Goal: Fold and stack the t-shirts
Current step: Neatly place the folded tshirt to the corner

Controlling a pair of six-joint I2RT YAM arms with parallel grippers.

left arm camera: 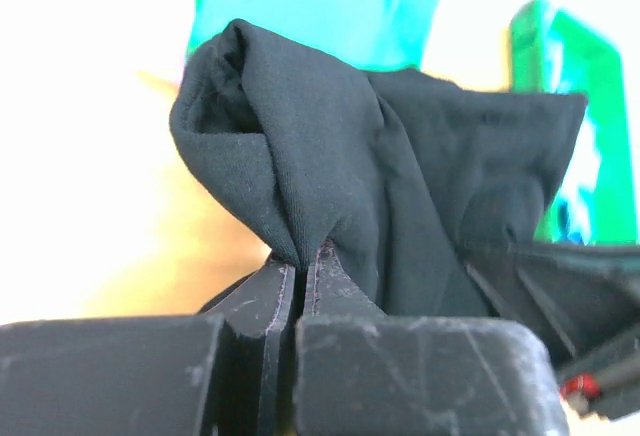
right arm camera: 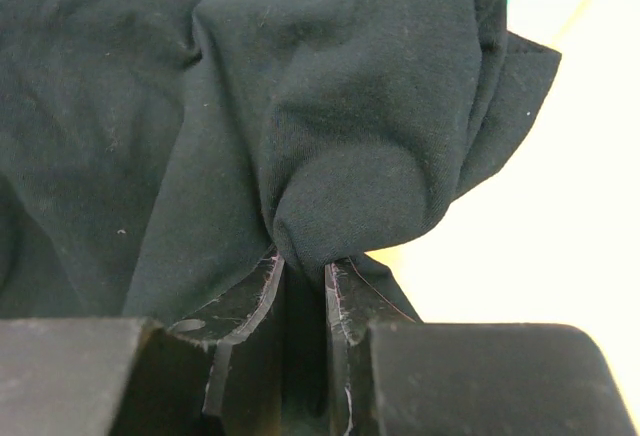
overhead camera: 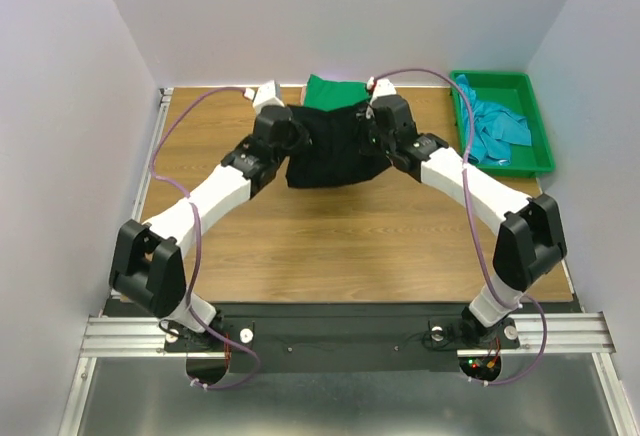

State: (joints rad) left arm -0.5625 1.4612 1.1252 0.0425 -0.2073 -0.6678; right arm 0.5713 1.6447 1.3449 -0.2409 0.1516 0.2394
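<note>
The black t-shirt hangs between my two grippers over the far middle of the table. My left gripper is shut on its left edge, with bunched black cloth pinched between the fingers. My right gripper is shut on its right edge, with a fold of black cloth in the jaws. A green t-shirt lies flat behind the black one, at the back of the table; it also shows in the left wrist view. A teal t-shirt lies crumpled in the green tray.
The rigid green plastic tray stands at the back right corner of the wooden table. White walls close in the left, back and right sides. Purple cables loop above both arms.
</note>
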